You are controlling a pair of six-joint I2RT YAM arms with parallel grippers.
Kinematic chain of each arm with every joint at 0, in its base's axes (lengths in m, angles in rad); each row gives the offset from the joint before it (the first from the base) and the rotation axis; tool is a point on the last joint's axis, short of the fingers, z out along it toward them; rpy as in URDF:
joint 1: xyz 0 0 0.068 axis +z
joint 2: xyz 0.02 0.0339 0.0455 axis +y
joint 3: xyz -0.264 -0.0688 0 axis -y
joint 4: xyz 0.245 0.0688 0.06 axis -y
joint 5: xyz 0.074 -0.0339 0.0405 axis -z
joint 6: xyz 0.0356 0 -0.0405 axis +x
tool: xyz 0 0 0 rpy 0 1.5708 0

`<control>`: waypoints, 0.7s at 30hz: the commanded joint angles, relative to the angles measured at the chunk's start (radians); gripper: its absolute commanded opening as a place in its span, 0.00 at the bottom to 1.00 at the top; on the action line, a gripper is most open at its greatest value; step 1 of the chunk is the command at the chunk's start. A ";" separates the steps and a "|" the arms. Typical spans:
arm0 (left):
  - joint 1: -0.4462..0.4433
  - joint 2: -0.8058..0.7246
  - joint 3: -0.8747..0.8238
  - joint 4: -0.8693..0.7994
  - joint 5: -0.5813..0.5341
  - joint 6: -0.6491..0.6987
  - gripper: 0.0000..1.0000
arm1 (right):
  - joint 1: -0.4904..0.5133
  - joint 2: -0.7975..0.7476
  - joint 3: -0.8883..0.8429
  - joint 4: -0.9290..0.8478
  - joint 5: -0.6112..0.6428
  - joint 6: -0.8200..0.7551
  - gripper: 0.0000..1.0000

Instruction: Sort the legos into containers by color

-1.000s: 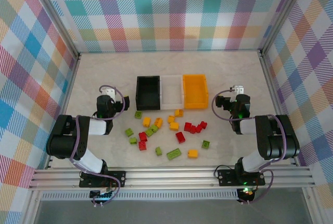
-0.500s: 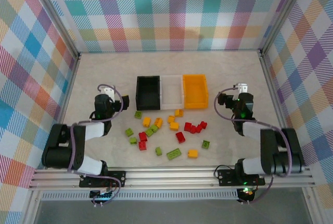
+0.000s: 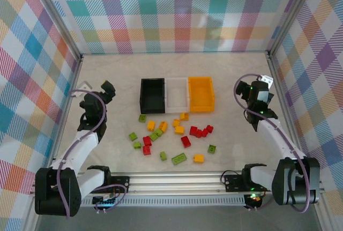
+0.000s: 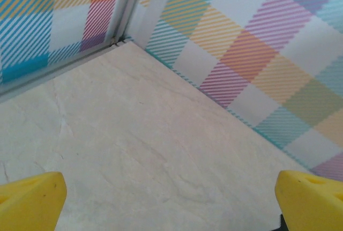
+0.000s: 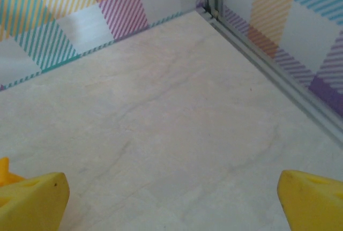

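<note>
Currently, the left gripper (image 4: 171, 201) is seen with its jaws spread wide. Its yellow fingertips (image 4: 31, 199) sit at the lower corners of the left wrist view, and nothing is held between them. Bare table (image 4: 161, 134) is seen beyond, by a wall corner. The right gripper (image 5: 171, 201) is likewise spread wide and empty, over bare table near the opposite corner.

The legos (image 3: 186, 141) are scattered flat on the table between the two arms. The longest green brick (image 3: 179, 159) is laid on a diagonal. Just beyond them, the black bin (image 3: 152, 95), white bin (image 3: 177, 94) and orange bin (image 3: 201, 92) are set side by side. Their long axes run away from the arms and their openings face up.
</note>
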 commanded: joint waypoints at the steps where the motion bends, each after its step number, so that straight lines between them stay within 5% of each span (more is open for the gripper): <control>1: 0.018 -0.020 0.043 -0.194 0.005 -0.213 1.00 | -0.052 -0.080 -0.056 -0.059 -0.156 0.189 1.00; 4: 0.034 -0.047 0.018 -0.158 0.077 -0.195 1.00 | -0.176 -0.086 -0.089 0.004 -0.425 0.315 1.00; 9: 0.039 -0.050 0.040 -0.148 0.194 -0.211 1.00 | -0.151 -0.054 -0.082 0.037 -0.497 0.219 1.00; 12: 0.038 -0.027 0.076 -0.165 0.298 -0.215 1.00 | -0.143 -0.016 -0.015 -0.087 -0.577 0.205 1.00; 15: -0.004 0.006 0.167 -0.291 0.342 -0.187 1.00 | -0.080 0.019 0.030 -0.174 -0.596 0.159 1.00; 21: -0.223 0.009 0.241 -0.497 0.256 -0.136 1.00 | 0.217 0.014 0.048 -0.425 -0.353 0.135 0.92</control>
